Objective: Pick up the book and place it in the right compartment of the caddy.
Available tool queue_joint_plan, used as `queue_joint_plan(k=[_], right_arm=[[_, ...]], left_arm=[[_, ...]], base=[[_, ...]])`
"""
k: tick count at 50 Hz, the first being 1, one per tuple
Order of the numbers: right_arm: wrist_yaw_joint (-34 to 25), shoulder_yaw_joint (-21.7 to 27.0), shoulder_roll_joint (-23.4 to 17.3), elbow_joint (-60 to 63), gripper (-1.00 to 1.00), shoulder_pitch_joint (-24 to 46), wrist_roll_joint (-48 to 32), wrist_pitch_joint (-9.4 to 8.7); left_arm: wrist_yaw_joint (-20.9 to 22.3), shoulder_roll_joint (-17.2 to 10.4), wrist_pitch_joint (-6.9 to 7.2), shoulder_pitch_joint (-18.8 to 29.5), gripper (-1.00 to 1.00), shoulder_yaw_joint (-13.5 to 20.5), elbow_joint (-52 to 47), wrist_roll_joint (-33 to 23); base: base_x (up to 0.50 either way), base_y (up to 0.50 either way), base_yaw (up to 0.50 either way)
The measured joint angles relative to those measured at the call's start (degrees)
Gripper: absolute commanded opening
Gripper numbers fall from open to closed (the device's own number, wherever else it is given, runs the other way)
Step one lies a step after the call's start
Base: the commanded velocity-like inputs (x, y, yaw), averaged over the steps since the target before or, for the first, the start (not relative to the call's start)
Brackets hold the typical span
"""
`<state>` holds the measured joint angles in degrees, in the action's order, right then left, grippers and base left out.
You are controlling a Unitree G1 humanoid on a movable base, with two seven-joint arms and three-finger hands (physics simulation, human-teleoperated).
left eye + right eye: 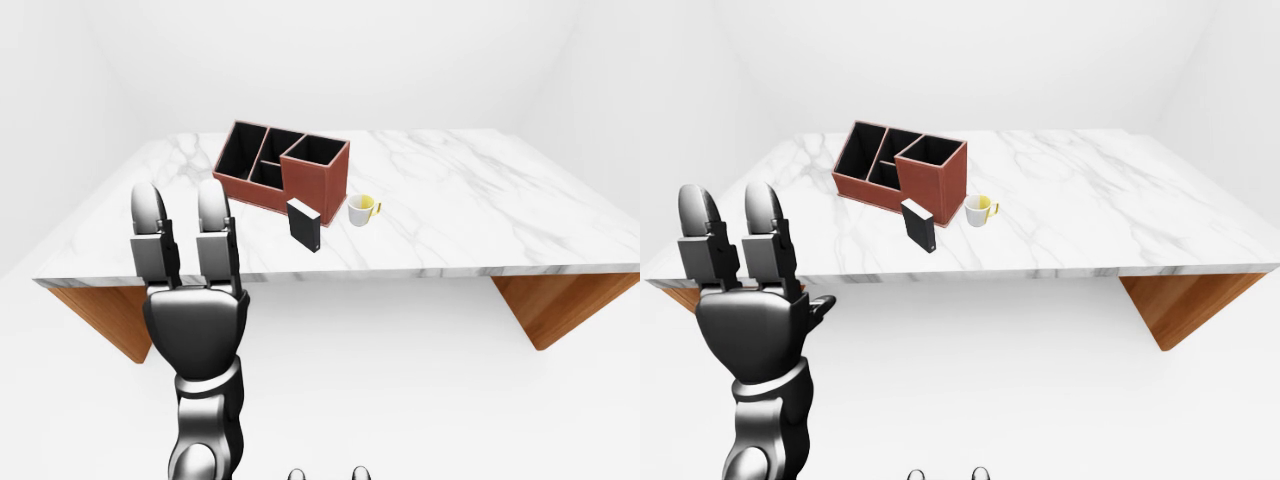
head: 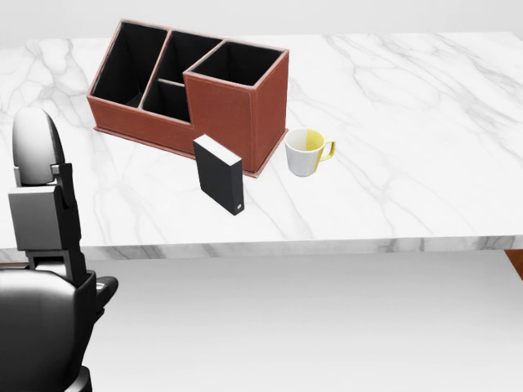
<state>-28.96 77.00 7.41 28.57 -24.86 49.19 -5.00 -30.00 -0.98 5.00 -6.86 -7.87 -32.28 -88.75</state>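
A black book point(image 2: 219, 174) stands upright on the white marble table point(image 2: 409, 122), just below the red-brown caddy point(image 2: 225, 114) in the head view. The caddy's tall right compartment point(image 2: 237, 65) shows only a dark, hollow inside. My left hand point(image 1: 181, 200) is raised below the table's near edge, well left of the book and touching nothing. Its fingers point(image 1: 213, 215) point straight up, open. In the head view that hand point(image 2: 37, 212) fills the lower left corner. My right hand does not show in any view.
A white mug with a yellow handle point(image 2: 306, 153) stands just right of the caddy and the book. The caddy's left compartments point(image 2: 131, 61) are open-topped. Wooden legs point(image 1: 550, 300) hold up the table over a white floor.
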Motion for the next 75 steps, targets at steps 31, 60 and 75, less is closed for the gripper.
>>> queue_joint_plan(k=[31,60,75], right_arm=[[-3.11,0.98,0.3,0.13,1.0,-0.68,3.55,0.0],[-4.48,1.8,0.29,-0.12,1.0,-1.08,5.5,0.0],[-4.37,1.88,0.16,-0.22,1.0,-1.0,5.34,0.0]], left_arm=[[0.0,-0.06,0.0,0.49,1.0,-0.18,1.32,-0.42],[0.0,-0.12,0.0,-0.24,1.0,-0.96,0.97,-1.58],[0.0,-0.16,0.0,-0.26,1.0,-1.0,0.8,-1.65]], base=[[0.0,0.0,0.0],[0.0,0.0,0.0],[0.0,0.0,-0.15]])
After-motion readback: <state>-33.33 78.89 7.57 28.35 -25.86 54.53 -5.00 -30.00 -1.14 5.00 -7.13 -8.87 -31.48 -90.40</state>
